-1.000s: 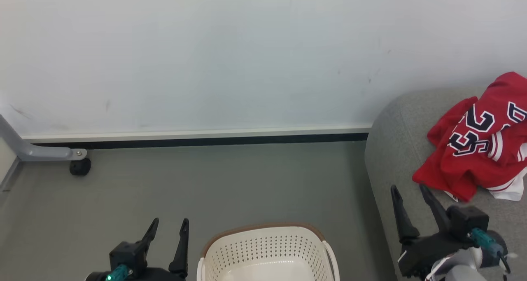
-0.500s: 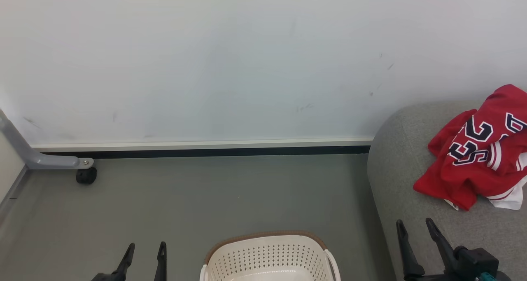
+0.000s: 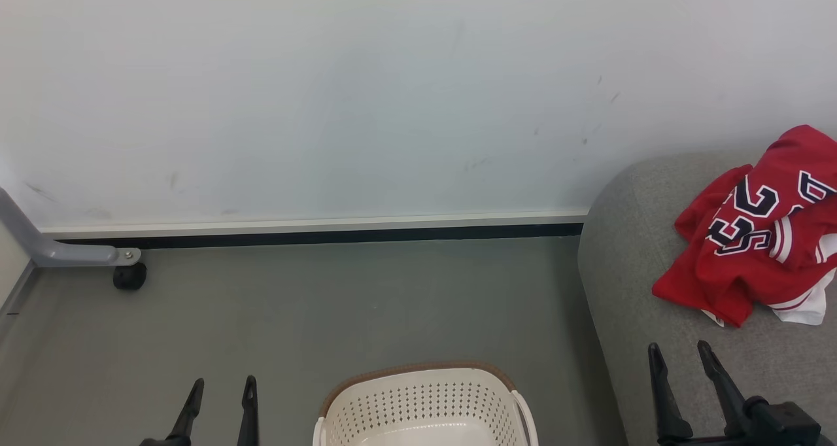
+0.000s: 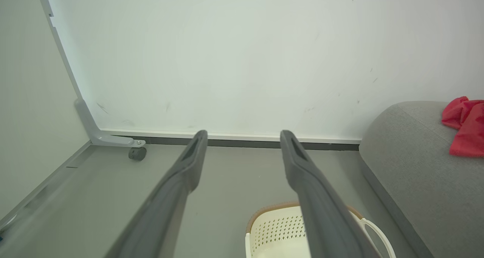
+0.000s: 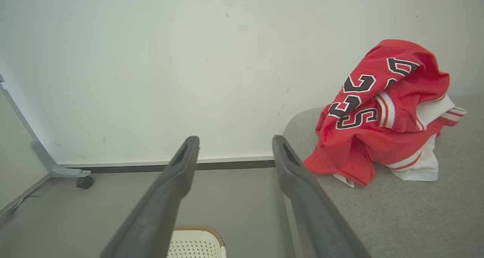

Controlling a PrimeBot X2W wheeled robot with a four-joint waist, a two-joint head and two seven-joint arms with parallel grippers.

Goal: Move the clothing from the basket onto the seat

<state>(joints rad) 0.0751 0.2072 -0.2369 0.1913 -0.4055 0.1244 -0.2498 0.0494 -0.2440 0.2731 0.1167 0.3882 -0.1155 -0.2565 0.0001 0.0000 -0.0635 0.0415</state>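
- The basket stands on the grey floor; its brown rim and perforated far wall show at the bottom of the head view.
- The seat stands to the right of the basket, close beside it.
- The clothing lies in a crumpled red heap on the seat, right of the basket and farther back, well apart from it.
- The left pincer is left of the basket, released, fingers spread and holding nothing.
- The right pincer is right of the basket, over the seat's near part, also released, short of the clothing and not touching it.
- A black caster on a grey metal leg sits far left of the basket, by the white wall.
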